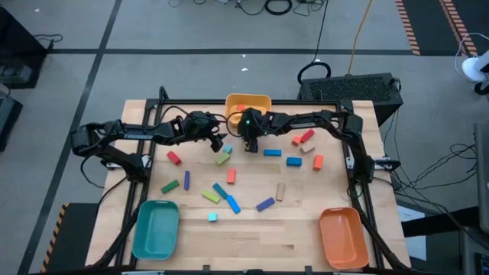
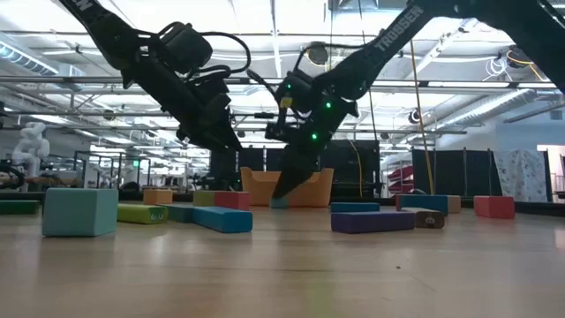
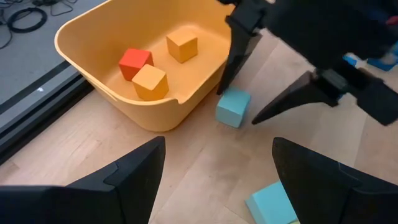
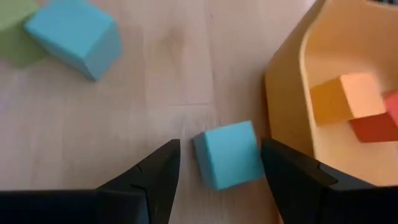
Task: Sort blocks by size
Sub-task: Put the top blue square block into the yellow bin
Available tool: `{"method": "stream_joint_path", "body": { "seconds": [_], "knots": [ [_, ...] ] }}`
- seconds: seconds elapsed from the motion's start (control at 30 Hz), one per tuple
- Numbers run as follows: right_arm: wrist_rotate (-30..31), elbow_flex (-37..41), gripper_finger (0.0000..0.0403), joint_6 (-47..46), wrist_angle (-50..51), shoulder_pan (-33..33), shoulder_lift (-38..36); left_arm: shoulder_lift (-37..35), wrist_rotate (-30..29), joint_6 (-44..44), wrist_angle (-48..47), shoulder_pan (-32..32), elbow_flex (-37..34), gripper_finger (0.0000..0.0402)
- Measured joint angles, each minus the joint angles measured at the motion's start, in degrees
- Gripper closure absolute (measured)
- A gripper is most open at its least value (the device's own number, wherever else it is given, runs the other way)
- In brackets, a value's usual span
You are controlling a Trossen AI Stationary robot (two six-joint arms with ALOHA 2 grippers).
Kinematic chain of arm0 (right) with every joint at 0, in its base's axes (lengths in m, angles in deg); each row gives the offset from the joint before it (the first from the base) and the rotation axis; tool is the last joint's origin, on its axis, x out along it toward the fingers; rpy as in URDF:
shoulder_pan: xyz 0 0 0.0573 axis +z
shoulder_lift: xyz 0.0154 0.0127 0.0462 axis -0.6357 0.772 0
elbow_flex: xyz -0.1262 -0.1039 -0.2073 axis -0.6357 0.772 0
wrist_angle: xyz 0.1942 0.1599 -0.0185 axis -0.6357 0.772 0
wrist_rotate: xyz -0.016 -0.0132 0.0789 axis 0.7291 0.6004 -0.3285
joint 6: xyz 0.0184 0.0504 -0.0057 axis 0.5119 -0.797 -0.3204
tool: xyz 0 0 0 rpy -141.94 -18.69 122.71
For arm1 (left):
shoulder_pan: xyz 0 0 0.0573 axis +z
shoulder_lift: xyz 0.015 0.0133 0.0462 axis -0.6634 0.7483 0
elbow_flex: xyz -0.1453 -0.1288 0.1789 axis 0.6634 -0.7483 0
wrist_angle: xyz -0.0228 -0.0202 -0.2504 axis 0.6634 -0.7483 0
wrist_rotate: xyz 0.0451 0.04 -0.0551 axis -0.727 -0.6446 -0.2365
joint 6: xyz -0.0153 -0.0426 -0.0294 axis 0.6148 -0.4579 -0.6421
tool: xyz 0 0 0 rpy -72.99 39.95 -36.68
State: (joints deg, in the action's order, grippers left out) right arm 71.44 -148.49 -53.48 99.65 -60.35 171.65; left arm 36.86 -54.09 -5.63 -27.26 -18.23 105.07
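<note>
Right gripper (image 4: 217,163) open, straddling small light-blue cube (image 4: 229,154) — unheld, beside yellow tray (image 4: 283,81).

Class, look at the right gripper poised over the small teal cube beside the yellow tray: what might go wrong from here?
1. The teal cube sits skewed between the open right gripper fingers, so closing may twist or squirt it out.
2. It lies close to the yellow tray wall; a finger may catch the rim.
3. The open left gripper hovers close by, so the arms may collide.
</note>
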Motion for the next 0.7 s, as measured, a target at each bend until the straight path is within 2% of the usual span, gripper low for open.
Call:
{"method": "stream_joint_path", "body": {
  "seconds": [0.23, 0.7],
  "knots": [
    [-1.5, 0.1, 0.0193, 0.0, 2.9, 0.6, 0.3, 0.0, 0.0, -0.1, 0.0, 0.0, 0.0, 0.0104],
    [-0.7, -0.1, 0.0193, -1.8, 8.7, 6.8, 0.3, 0.0, 0.0, -0.2, 0.0, 0.0, 0.0, 0.0104]
  ]
}}
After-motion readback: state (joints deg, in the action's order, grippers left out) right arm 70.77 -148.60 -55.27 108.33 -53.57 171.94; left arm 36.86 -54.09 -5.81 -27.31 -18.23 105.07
